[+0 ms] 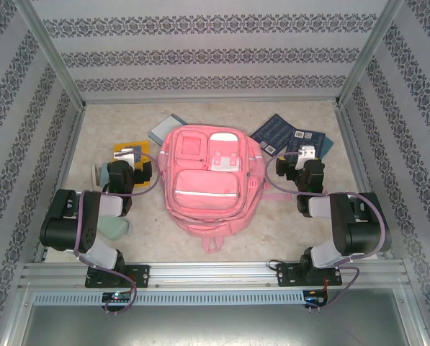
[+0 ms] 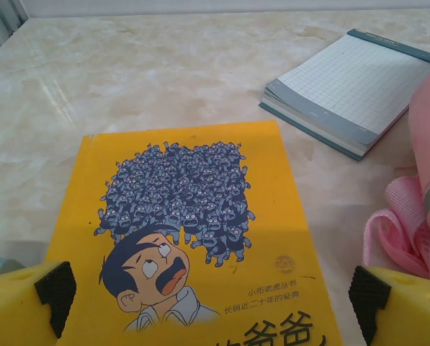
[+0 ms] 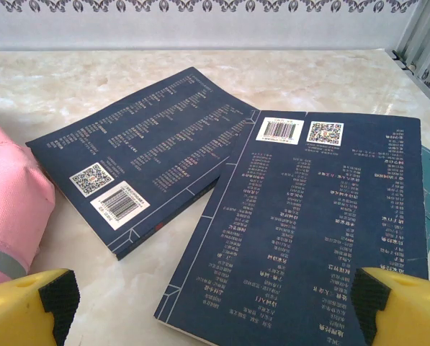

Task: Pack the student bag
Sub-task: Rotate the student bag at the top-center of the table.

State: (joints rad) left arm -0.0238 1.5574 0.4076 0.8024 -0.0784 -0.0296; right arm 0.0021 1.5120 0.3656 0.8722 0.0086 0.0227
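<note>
Several books lie scattered around a pink student bag (image 1: pixel 204 184), which rests flat with its front pockets up in the middle of a pale marbled table (image 1: pixel 294 223), its top loop pointing toward the robot's bases. No open mouth shows on the bag from above, so packing looks not yet begun. The books seem laid out on both sides so that each arm has some within reach. On the bag's left, the left gripper (image 2: pixel 215 295) hangs low over a yellow book (image 2: pixel 193 238) whose cover shows a cartoon of a shouting man. Its jaws are spread wide to either side of the book and hold nothing. Beyond that book, close to the bag's side, lies a grid-paper notebook (image 2: pixel 344 90) with a teal edge. On the bag's right, the right gripper (image 3: pixel 215 295) is likewise spread wide and empty above two dark volumes lying back cover up — the nearer blue book (image 3: pixel 308 231) meets the farther blue book (image 3: pixel 153 151) at one corner. Each gripper seems poised over the book it would lift, though the bag will likely need opening first.
</note>
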